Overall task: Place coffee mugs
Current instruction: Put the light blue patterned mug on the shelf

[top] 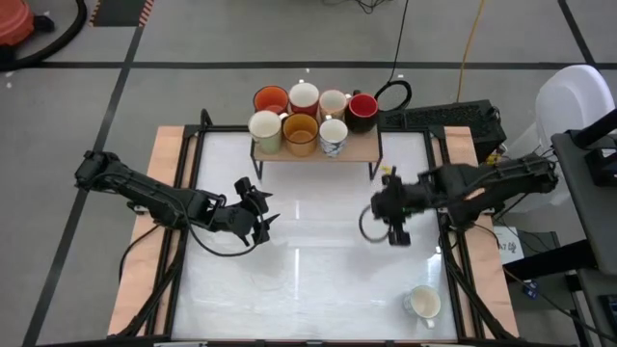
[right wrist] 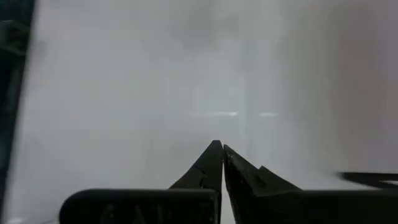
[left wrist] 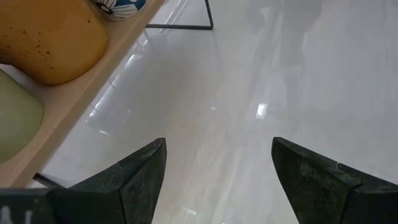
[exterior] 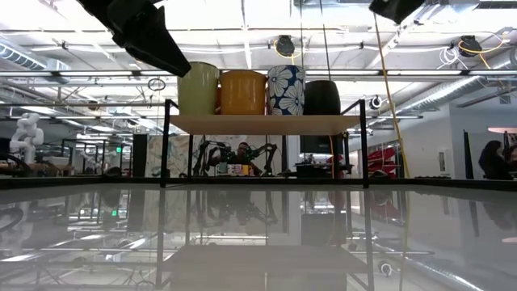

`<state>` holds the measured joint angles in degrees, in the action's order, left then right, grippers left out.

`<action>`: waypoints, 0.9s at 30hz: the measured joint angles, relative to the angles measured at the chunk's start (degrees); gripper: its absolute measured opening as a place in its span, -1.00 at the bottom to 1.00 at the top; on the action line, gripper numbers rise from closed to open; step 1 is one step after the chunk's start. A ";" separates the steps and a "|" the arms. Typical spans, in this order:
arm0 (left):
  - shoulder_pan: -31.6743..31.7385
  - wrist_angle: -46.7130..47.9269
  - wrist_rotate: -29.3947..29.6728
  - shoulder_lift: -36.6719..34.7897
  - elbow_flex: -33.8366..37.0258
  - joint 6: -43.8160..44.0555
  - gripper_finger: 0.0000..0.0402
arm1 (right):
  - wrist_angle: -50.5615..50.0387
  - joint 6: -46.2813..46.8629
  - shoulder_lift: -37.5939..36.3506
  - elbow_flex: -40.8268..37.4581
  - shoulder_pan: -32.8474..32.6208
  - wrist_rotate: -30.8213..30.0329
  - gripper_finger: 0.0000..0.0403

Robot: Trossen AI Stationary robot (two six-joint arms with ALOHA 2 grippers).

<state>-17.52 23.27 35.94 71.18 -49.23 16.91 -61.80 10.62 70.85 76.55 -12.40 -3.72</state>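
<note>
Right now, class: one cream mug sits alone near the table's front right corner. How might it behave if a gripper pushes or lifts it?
The cream mug looks like glazed ceramic, so probably rigid, breakable and slick. On the glossy table, a push would likely slide it. Its handle could make it swivel.

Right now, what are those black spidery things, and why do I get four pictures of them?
They are two robot arms at a white table. One camera looks down from above, one sits at table height, and one rides on each wrist. The left gripper has its jaws open and empty; its wrist camera sees bare table between them. The right gripper has its jaws shut, holding nothing. Seven coffee mugs stand on a small wooden shelf at the far side, among them a red mug and an amber mug. One white mug waits alone near the front right corner.
</note>
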 joint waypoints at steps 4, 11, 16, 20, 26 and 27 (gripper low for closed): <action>0.00 0.00 0.00 0.00 0.00 0.45 0.45 | 1.14 6.46 1.28 0.00 -5.51 2.47 -1.00; -1.18 0.00 0.00 0.02 0.00 0.58 0.45 | 1.05 18.87 3.15 0.00 -12.61 2.55 -1.00; -2.63 -0.02 -0.02 0.02 0.00 0.58 0.45 | 1.07 28.60 3.06 0.00 -16.42 3.62 -1.00; -3.80 -0.02 -0.02 0.02 0.00 0.62 0.45 | 1.07 34.31 3.12 0.00 -19.32 2.18 -1.00; -5.04 -0.02 -0.02 0.01 0.00 0.03 0.45 | -2.57 42.91 3.12 0.00 -21.98 0.54 -1.00; -5.16 -0.02 -0.02 0.02 0.00 -0.11 0.45 | -3.33 44.40 3.10 0.00 -22.31 0.53 -1.00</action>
<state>-22.68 23.24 35.92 71.20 -49.23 16.81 -65.13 55.02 73.95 76.55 -34.71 -3.19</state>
